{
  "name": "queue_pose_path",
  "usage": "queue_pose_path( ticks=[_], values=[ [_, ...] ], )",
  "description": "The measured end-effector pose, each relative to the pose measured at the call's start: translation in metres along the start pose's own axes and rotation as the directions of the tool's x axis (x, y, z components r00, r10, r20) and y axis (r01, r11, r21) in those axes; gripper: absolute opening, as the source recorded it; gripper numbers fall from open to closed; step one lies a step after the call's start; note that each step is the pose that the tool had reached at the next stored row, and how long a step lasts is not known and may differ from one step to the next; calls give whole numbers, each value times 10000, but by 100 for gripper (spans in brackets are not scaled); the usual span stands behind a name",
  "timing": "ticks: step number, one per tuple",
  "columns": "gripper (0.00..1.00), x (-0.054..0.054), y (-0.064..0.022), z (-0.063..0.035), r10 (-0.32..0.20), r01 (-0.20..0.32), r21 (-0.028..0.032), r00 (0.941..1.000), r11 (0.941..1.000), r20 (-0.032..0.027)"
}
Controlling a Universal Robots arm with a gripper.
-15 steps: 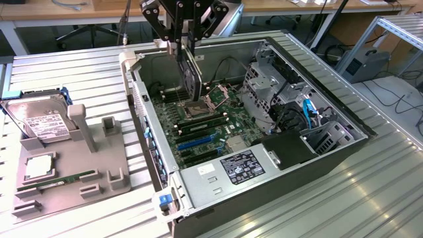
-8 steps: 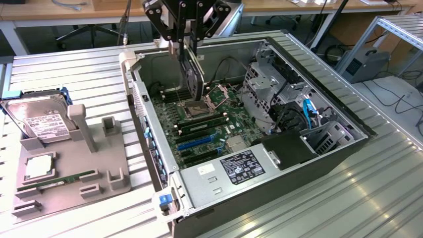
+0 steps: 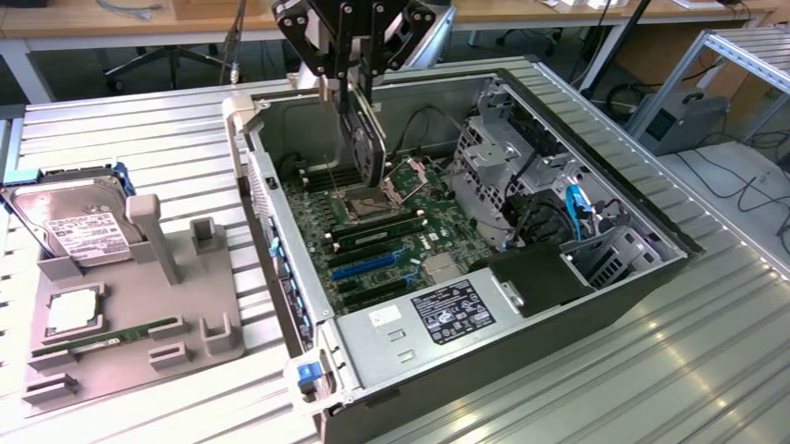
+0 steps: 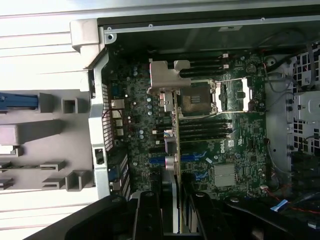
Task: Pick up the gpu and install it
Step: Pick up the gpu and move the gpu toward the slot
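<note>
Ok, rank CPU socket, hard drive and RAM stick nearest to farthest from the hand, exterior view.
1. CPU socket, in the case under the hand.
2. Hard drive, on the fixture, exterior view's left.
3. RAM stick, fixture's near edge.

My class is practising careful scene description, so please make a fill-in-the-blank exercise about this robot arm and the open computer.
1. The gripper holds the gpu ____ the open computer case.
2. The gpu is ____ yet seated on the motherboard.
3. The hard drive rests outside the case, at the exterior view's ____.
Missing words: above; not; left.
</note>
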State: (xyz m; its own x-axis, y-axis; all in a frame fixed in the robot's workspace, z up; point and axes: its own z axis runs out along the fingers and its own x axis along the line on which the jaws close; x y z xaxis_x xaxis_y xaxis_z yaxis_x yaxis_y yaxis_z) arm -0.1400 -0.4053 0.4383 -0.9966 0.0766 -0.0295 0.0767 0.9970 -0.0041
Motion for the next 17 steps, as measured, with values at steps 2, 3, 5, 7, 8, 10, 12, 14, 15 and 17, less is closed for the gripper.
queue_pose_path(
  ticks=[2, 3, 5, 7, 8, 10, 12, 14, 15, 17],
  values=[
    [27, -12, 1, 0, 0, 0, 3, 10000, 10000, 0],
    [27, -17, 1, 1, 0, 0, 4, 10000, 10000, 0],
    [27, -30, 2, 1, 0, 0, 6, 10000, 10000, 1],
    [27, -46, 4, 1, -1, 1, 10, 10000, 10000, 0],
    [27, -51, 4, 1, 0, 0, 11, 10000, 10000, 1],
    [27, -59, 5, 2, -1, 1, 13, 10000, 10000, 1],
    [27, -68, 5, 2, 0, 0, 14, 10000, 10000, 1],
    [27, -77, 6, 2, 0, 0, 16, 10000, 10000, 1],
    [27, -82, 6, 3, 0, 0, 17, 10000, 10000, 2],
    [27, -94, 7, 3, 0, 0, 20, 10000, 10000, 1]
  ],
)
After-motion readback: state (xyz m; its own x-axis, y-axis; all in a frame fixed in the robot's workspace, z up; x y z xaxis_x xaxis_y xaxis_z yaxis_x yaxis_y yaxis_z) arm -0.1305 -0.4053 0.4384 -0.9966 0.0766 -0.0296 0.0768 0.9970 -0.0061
